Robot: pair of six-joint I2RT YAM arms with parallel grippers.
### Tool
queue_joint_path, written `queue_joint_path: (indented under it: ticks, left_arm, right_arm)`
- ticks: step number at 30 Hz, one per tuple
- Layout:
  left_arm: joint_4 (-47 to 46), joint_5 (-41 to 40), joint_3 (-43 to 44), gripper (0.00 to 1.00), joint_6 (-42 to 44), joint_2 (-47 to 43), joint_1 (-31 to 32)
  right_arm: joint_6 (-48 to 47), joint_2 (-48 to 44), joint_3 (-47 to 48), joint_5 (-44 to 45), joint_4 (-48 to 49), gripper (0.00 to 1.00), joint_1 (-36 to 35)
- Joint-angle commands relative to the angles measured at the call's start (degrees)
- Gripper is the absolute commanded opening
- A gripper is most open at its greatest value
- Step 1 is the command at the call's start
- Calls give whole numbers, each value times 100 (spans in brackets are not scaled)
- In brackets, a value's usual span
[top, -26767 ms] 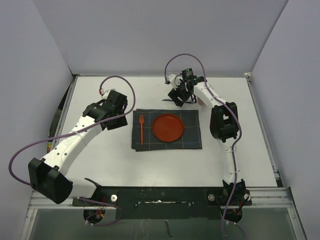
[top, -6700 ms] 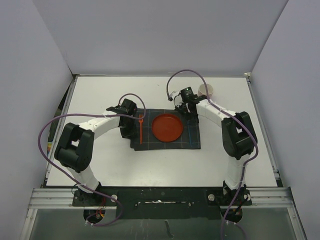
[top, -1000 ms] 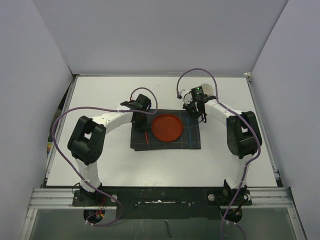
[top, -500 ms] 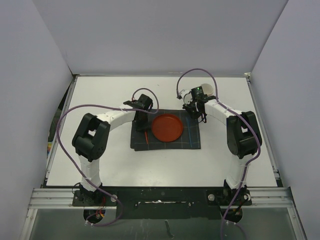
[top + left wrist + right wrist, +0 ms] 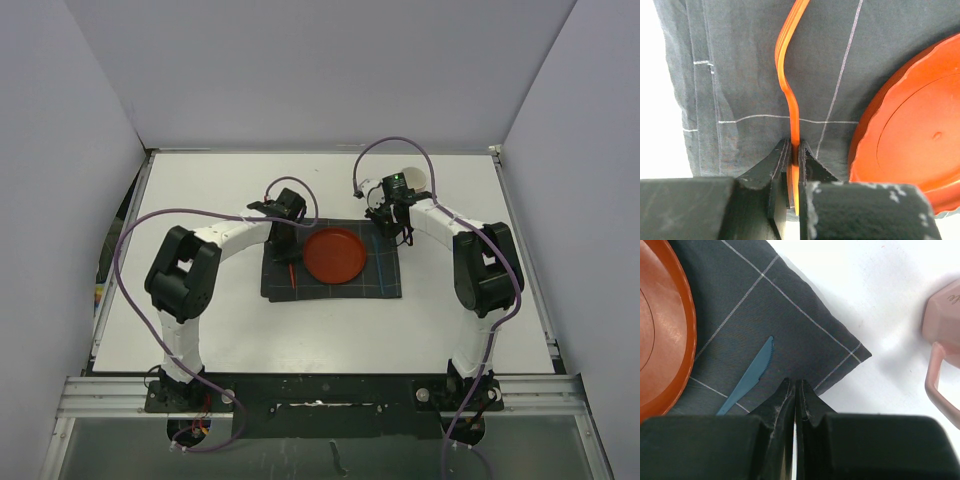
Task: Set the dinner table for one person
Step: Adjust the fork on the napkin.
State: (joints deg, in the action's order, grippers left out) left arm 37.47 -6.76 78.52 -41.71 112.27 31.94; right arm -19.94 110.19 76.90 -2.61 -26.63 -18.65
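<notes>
While pinched only at the handle end between the closed left fingers [image 5: 794, 150], apt to swivel or bow under any sideways push. Thin orange plastic fork [image 5: 788, 90], turned on edge: surely very light, springy rather than rigid, smooth enough to slip. Best gripped firmly across the flat faces of the handle, as here, never at the curved neck. Lies over the dark grid-lined mat [image 5: 735, 55], just beside the orange plate [image 5: 910, 130] and apart from its rim; cannot tell whether resting on the cloth or lifted off it. Soft, creasing cloth, likely to drag under a scraping fork.

At the mat's far corner, right fingers [image 5: 795, 390] pressed together with nothing visible between them, near a blue plastic knife [image 5: 751, 374] lying on the cloth. Pink mug [image 5: 940, 335] close by on the white surface [image 5: 330, 340], broad and flat beneath mat, plate and both arms.
</notes>
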Motion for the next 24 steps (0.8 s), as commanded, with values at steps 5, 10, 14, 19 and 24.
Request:
queue_joint_path:
  ticks: [5,10,14,19,24]
  left_arm:
    - [198,114,-285,0,63,-922,48]
    - [384,216,-511,0,54,-1286,65]
    - [414,237,-711,0,20,-1543,111]
    - [279,345,-829,0,-79,-1478,199]
    - [159,392,-791,0,-111,-1219,290]
  right_arm:
    - [8,-101,98,-60,95,0,42]
    - [-1,-53,126,-29,59,0,45]
    - [0,-60,140,-50,53,0,42]
    - [8,-15,175,-64,15,0,40]
    - [8,-2,167,-64,8,0,37]
